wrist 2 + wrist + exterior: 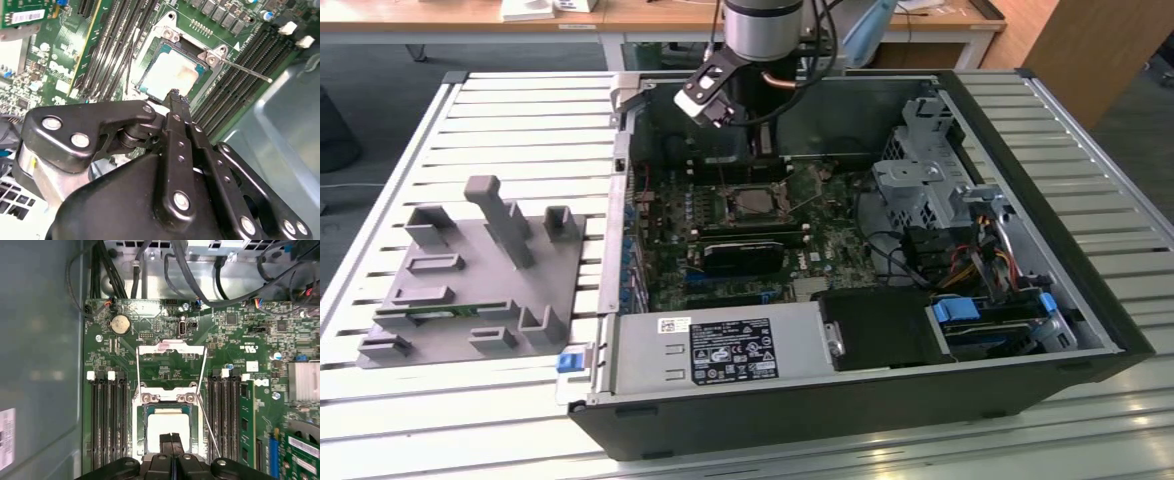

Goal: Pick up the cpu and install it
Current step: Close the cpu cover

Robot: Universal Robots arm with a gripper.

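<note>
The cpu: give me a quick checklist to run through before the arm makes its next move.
1. cpu lying in the socket: ok, in both wrist views.
2. Fingers empty: ok, the gripper is shut with nothing between them.
3. Fingertips clear of the cpu's top: cannot tell.
4. Load plate closed over the cpu: not ok, it stands open.
5. Lever latched: not ok, it sticks out free beside the socket.

Power supply label (734, 352) (print too small), case sticker (6, 437) illegible, nothing readable
</note>
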